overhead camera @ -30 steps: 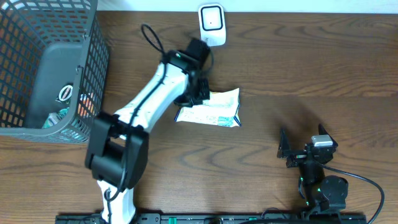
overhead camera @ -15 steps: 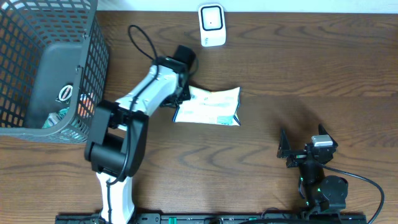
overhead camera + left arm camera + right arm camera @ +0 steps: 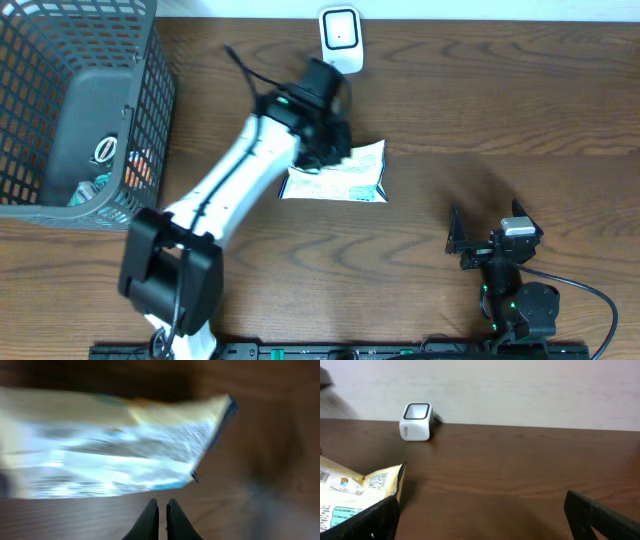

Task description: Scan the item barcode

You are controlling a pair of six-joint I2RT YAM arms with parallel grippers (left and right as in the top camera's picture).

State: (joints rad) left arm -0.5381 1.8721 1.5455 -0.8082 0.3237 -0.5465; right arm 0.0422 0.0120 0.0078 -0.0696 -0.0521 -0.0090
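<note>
the right gripper (image 3: 481,522) sits nearest the robot's base on the right side of the wooden table (image 3: 500,120), its 2 fingers spread as wide as they go with nothing between them, well apart from everything else. further out, near the middle of the table, lies the item, a flat white and pale blue snack packet (image 3: 355,175) with small print on its face; a barcode can be made out on it from the right wrist view. the right wrist view catches one corner of the packet (image 3: 357,487) lying flat on the wood. the left arm reaches diagonally across from the base, and the left gripper (image 3: 161,509) hangs over the packet's left end, its 2 fingers pressed together and gripping nothing. in the blurred left wrist view the closed tips point at the wood just beside the packet's near edge (image 3: 110,455); whether they touch it cannot be told. beyond the packet, near the table's far edge, a small white scanner (image 3: 340,38) stands upright, apart from the packet. at the far left, a grey wire basket (image 3: 155,100) holds a few small items, too unclear to name.
</note>
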